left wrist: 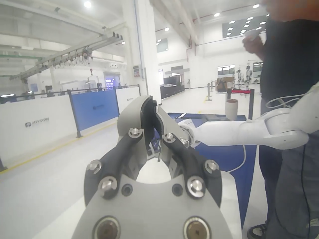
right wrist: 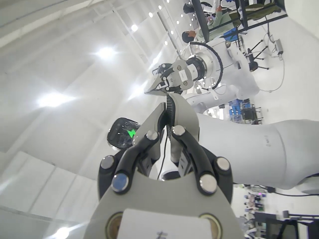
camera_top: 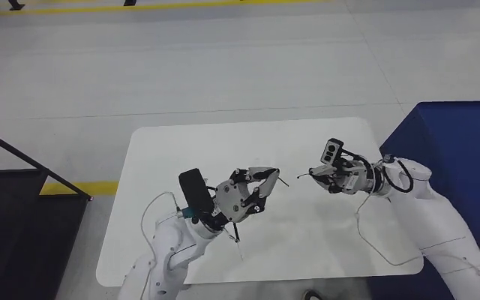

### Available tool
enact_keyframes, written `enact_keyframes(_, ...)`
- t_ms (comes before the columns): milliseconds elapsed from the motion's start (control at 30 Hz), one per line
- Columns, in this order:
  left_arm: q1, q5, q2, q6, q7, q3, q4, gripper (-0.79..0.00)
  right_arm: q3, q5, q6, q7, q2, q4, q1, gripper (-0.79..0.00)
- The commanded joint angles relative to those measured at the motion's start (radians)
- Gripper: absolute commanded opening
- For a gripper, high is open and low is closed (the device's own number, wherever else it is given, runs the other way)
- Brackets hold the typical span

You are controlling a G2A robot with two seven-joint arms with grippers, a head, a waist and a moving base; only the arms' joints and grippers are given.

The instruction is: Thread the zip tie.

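Top view: left pincer (camera_top: 273,178) and right pincer (camera_top: 313,174) each pinch zip tie (camera_top: 283,180), tips apart, above mid table (camera_top: 315,225).

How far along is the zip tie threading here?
Done: the left tool and right tool each pinch part of the thin black zip tie above the table. In hand: the tips face each other across a gap. Left: the threading itself.

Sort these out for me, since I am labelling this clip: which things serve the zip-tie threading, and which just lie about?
For the job: thin black plastic zip tie; left gripper and right gripper, both shut on it.
Lying about: rounded white tabletop; blue surface beside it.
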Motion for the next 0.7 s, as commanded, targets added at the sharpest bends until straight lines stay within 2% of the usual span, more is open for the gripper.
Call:
enact_keyframes(0, -0.011, 0.019, 0.002, -0.027, 0.011, 0.009, 0.022, -0.785, -0.073, 0.094, 0.027, -0.026, 0.042, -0.030, 0.020, -0.785)
enact_keyframes(33, -0.021, 0.036, 0.001, 0.000, 0.012, 0.004, 0.021, -0.785, -0.092, 0.121, 0.025, -0.024, 0.061, -0.039, 0.037, -0.785)
enact_keyframes(267, -0.017, 0.025, 0.001, -0.001, 0.008, 0.008, 0.017, -0.785, -0.098, 0.124, 0.032, -0.032, 0.060, -0.049, 0.029, -0.785)
enact_keyframes(433, -0.024, -0.044, 0.005, -0.058, -0.021, 0.009, 0.020, -0.785, -0.121, 0.124, 0.025, -0.025, 0.065, -0.116, -0.005, -0.785)
enact_keyframes(667, -0.038, -0.135, 0.013, -0.158, -0.043, 0.007, 0.029, -0.785, -0.188, 0.190, -0.014, 0.015, 0.106, -0.148, 0.003, -0.785)
